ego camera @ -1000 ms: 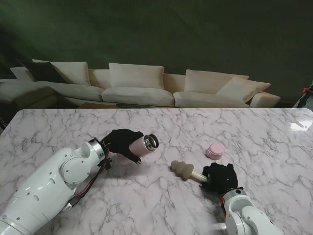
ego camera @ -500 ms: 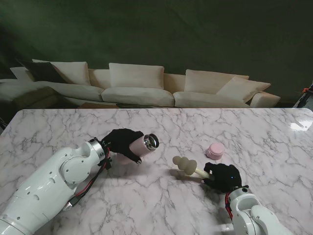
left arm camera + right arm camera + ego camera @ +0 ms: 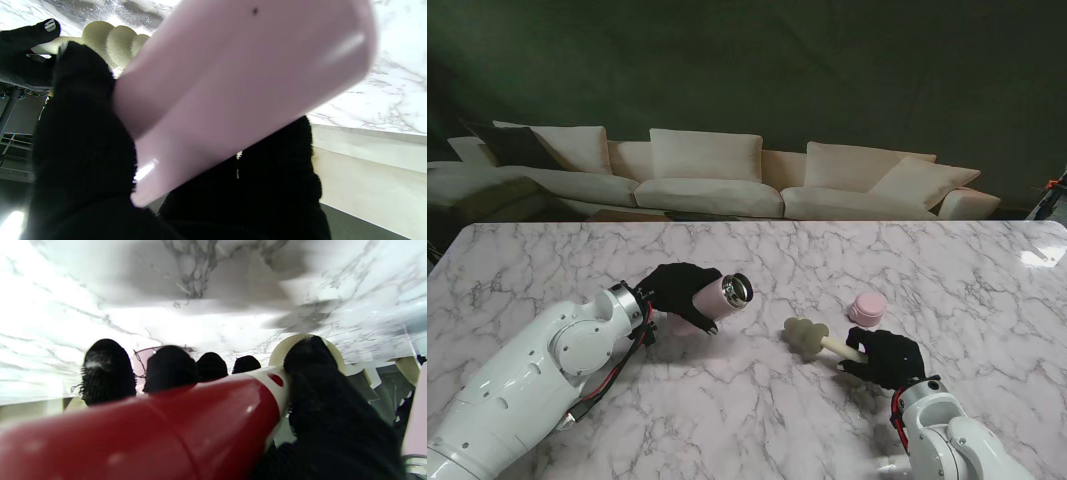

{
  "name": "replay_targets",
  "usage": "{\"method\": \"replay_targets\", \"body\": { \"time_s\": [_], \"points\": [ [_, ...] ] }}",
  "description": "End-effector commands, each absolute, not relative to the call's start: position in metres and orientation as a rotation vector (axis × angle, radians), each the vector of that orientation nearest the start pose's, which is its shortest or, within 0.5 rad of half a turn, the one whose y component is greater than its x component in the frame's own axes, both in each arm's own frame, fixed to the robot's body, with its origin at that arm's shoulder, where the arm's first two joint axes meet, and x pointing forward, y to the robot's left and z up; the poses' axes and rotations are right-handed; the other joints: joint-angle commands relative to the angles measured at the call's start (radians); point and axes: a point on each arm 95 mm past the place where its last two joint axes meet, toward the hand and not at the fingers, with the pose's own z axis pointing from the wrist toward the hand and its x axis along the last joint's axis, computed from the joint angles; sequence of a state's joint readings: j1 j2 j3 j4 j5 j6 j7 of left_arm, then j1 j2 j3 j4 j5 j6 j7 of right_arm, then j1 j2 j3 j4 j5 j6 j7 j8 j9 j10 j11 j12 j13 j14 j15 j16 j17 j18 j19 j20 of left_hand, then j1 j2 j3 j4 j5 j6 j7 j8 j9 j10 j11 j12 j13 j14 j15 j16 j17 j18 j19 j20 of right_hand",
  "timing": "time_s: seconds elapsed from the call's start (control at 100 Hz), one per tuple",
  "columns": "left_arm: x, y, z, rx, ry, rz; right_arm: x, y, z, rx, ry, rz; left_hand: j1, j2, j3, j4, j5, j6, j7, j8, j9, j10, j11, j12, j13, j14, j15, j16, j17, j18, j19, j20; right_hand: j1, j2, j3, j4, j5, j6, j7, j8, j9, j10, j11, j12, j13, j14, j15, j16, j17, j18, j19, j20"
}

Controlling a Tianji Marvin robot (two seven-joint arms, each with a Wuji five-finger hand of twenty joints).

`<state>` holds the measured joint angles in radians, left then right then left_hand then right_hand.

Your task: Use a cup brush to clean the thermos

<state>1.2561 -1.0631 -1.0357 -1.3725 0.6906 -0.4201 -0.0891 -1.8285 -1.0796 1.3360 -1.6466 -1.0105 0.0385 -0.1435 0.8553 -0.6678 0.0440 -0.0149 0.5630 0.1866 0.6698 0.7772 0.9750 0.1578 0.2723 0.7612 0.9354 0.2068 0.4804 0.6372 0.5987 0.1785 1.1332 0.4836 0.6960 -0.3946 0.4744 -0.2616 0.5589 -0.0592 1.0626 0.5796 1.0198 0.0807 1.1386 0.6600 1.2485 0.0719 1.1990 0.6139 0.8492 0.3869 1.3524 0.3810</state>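
Step in hand, as I read it: lining the brush up with the thermos mouth, insertion not yet done

Left of centre in the stand view: left hand [image 3: 677,292] has its gloved fingers wrapped round the body of the pink thermos [image 3: 720,292], lifted off the marble table [image 3: 577,260], lying roughly sideways with its open steel mouth aimed toward frame right. Left wrist view confirms the grip, pink wall [image 3: 233,86] filling the frame with black fingers [image 3: 80,140] on both sides

Centre, just right of the mouth: cup brush [image 3: 807,336] with its ribbed sponge head pointing at the thermos, a clear gap between them, head sitting nearer to me than the mouth (so not on axis yet)

Lower right: right hand [image 3: 885,357] closed round the brush handle; right wrist view shows fingers [image 3: 170,368] curled over the red-and-white handle [image 3: 166,426]

Right of centre, farther from me than that hand: pink lid [image 3: 867,307] on the table, apart from everything

Next move calls for bringing the head level with the mouth, matching the thermos axis, then pushing straight in. Sponge looks close to the mouth's width, so a skewed entry would likely catch the rim
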Motion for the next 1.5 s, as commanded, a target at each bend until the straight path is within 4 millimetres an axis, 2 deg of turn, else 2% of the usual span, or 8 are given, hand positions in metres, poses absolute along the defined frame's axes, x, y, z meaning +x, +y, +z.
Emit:
{"method": "replay_targets", "body": {
  "time_s": [0.0,0.13,0.26,0.39,0.58,0.93,1.1,1.49],
  "points": [
    [0.455,-0.035,-0.302,-1.107,1.817,-1.873,0.332,-0.049,-0.369,1.305,1.419,1.359,0.368,0.371,0.344,0.046,0.093,-0.194,0.138,0.058,0.004,-0.05,0.07,0.014,0.087,-0.112,0.183,0.066,0.02,-0.127,0.058,0.019,0.147,0.146,0.127,0.076,0.047,-0.259,0.119,0.014,0.029,-0.036,0.054,0.031,0.07,-0.093,0.2,0.074,0.047,0.022,0.074,0.039],
    [0.458,-0.035,-0.3,-1.045,1.862,-1.841,0.335,-0.054,-0.359,1.239,1.436,1.376,0.369,0.375,0.343,0.046,0.089,-0.196,0.137,0.059,0.0,-0.053,0.069,0.014,0.085,-0.116,0.183,0.067,0.018,-0.127,0.057,0.019,0.109,0.111,0.188,0.062,0.067,-0.263,0.113,-0.024,0.06,-0.066,0.028,0.045,0.072,-0.184,0.357,0.152,0.186,-0.014,0.23,0.09],
    [0.461,-0.038,-0.298,-1.044,1.884,-1.838,0.338,-0.057,-0.341,1.189,1.45,1.403,0.371,0.377,0.343,0.046,0.09,-0.196,0.138,0.06,0.0,-0.053,0.07,0.015,0.084,-0.115,0.184,0.068,0.017,-0.127,0.056,0.019,0.099,0.096,0.215,0.056,0.073,-0.239,0.114,-0.04,0.075,-0.069,0.018,0.045,0.073,-0.236,0.419,0.194,0.267,-0.024,0.336,0.132],
    [0.461,-0.04,-0.294,-0.977,1.935,-1.809,0.342,-0.061,-0.319,1.12,1.462,1.434,0.371,0.377,0.341,0.045,0.089,-0.198,0.139,0.061,0.0,-0.055,0.07,0.015,0.084,-0.119,0.184,0.068,0.019,-0.131,0.056,0.019,0.067,0.061,0.274,0.044,0.092,-0.231,0.117,-0.075,0.107,-0.084,-0.02,0.025,0.074,-0.275,0.428,0.22,0.293,-0.085,0.426,0.176],
    [0.461,-0.044,-0.289,-0.931,1.974,-1.796,0.345,-0.064,-0.287,1.056,1.474,1.488,0.37,0.378,0.34,0.045,0.089,-0.2,0.14,0.061,-0.001,-0.057,0.07,0.015,0.083,-0.118,0.184,0.069,0.019,-0.132,0.056,0.019,0.051,0.04,0.308,0.036,0.109,-0.227,0.115,-0.084,0.132,-0.087,-0.025,0.023,0.075,-0.292,0.45,0.242,0.311,-0.128,0.498,0.215],
    [0.467,-0.054,-0.283,-0.877,1.999,-1.803,0.36,-0.057,-0.225,0.938,1.606,1.598,0.371,0.381,0.337,0.044,0.085,-0.201,0.142,0.061,-0.003,-0.058,0.07,0.016,0.082,-0.12,0.183,0.069,0.019,-0.133,0.054,0.019,0.043,0.039,0.314,0.033,0.117,-0.223,0.111,-0.088,0.157,-0.088,0.001,0.038,0.075,-0.29,0.46,0.251,0.315,-0.14,0.53,0.233],
    [0.469,-0.056,-0.283,-0.848,2.004,-1.807,0.367,-0.047,-0.217,0.902,1.683,1.614,0.372,0.383,0.335,0.043,0.082,-0.203,0.145,0.062,-0.005,-0.062,0.071,0.017,0.08,-0.123,0.181,0.068,0.018,-0.138,0.052,0.018,0.039,0.033,0.313,0.032,0.125,-0.227,0.105,-0.091,0.172,-0.095,0.012,0.045,0.075,-0.294,0.465,0.254,0.316,-0.143,0.532,0.236],
    [0.47,-0.056,-0.28,-0.823,2.0,-1.822,0.379,-0.038,-0.221,0.869,1.837,1.558,0.373,0.384,0.33,0.042,0.081,-0.204,0.149,0.061,-0.006,-0.063,0.073,0.017,0.079,-0.123,0.181,0.068,0.016,-0.138,0.05,0.018,0.035,0.032,0.315,0.031,0.129,-0.228,0.1,-0.088,0.186,-0.098,0.015,0.057,0.075,-0.297,0.473,0.261,0.317,-0.149,0.54,0.242]
  ]
}}
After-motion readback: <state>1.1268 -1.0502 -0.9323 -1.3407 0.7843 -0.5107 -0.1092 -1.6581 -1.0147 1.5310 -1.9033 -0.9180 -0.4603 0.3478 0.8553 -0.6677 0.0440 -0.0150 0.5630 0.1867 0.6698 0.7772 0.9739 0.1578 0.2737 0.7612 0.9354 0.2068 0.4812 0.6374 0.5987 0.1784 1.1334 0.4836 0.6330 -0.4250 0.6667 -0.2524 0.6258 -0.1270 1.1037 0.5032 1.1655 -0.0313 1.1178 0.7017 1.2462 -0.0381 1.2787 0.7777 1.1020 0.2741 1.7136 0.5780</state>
